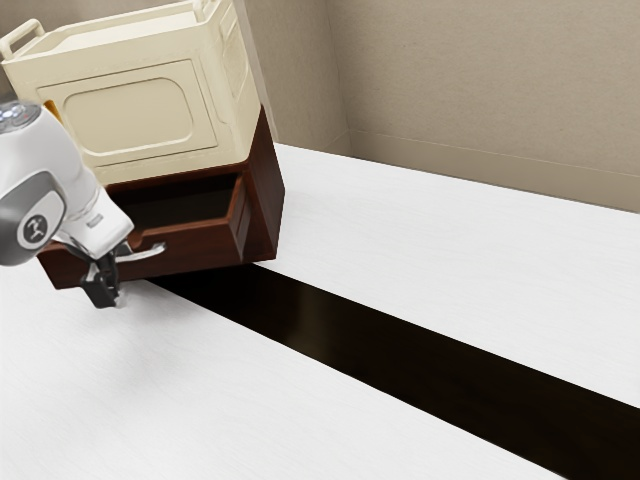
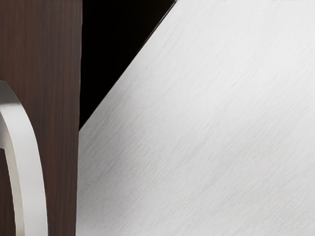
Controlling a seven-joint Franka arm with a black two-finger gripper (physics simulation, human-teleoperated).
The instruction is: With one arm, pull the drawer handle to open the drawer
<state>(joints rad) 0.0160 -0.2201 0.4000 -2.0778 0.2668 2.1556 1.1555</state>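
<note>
Drawer (image 1: pixel 200 256), dark wood-grained, partly open in cabinet (image 1: pixel 268 200), below cream crate (image 1: pixel 130 112); judged rigid, moderately light. Bowed metal handle (image 1: pixel 149 252), mounted on drawer front; judged stiff, smooth, somewhat slippery, best gripped across mid-bow and drawn straight. Black gripper (image 1: pixel 110 293) seen by handle; opening and hold cannot be told. Arm joint marked with round emblem (image 1: pixel 35 229); no writing legible

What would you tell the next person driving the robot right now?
Gripper: down by the handle; can't tell if it has hold.
Things: the drawer is in the brown cabinet, under a cream box.
Done: drawer is open, its inside showing.
Left: maybe a bit more pulling if you want it wider, then let go and back away gently.
</note>
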